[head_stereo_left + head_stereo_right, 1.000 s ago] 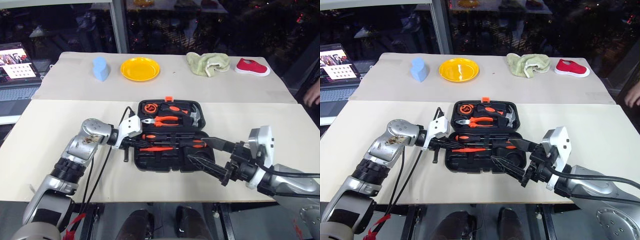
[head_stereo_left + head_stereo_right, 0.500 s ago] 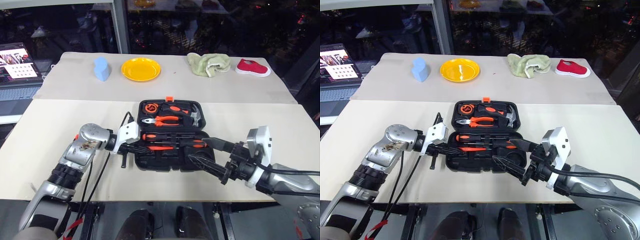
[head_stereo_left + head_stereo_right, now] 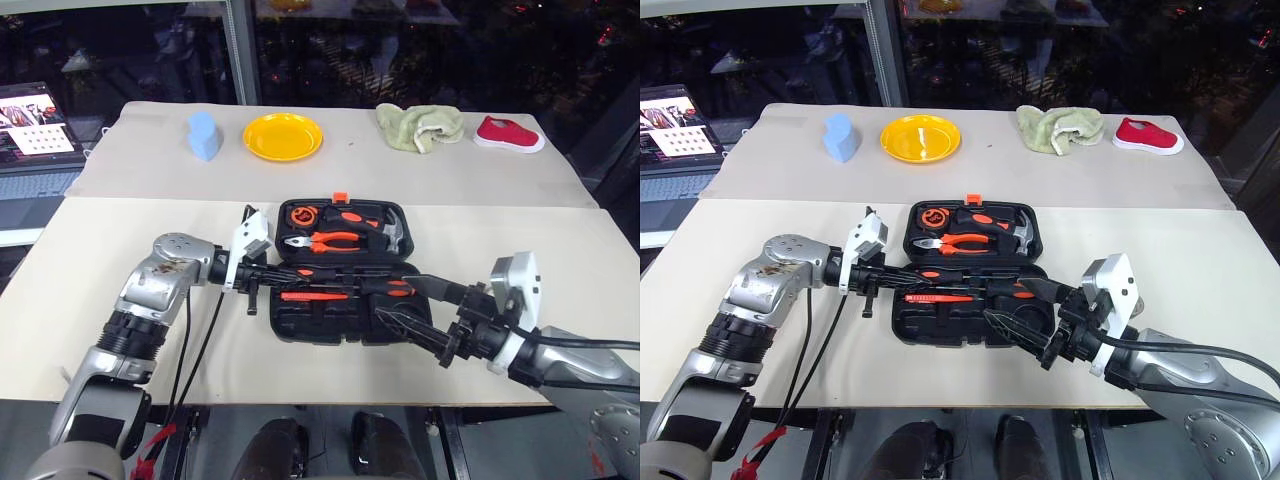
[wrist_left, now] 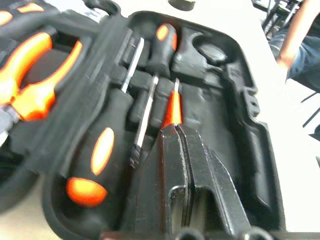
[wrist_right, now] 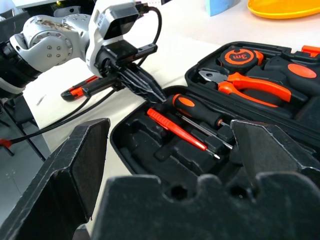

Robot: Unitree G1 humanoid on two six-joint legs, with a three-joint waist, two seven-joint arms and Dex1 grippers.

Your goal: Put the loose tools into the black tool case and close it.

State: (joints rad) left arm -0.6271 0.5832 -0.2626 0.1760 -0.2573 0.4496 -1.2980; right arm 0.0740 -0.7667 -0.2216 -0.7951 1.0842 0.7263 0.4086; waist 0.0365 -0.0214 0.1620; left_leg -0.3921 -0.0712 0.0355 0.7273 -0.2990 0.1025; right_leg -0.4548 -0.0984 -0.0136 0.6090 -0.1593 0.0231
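Our left fingers are clenched together with nothing between them, their tips at the left rim of the black tool case, just over the orange-and-black handle of a screwdriver bedded in the near half beside the slim red tester. Our right fingers stand spread wide and empty over the case's near right corner. The case lies open on the desk, pliers and hammer in its far half, another orange-and-black tool loose on the desk beside our left gripper.
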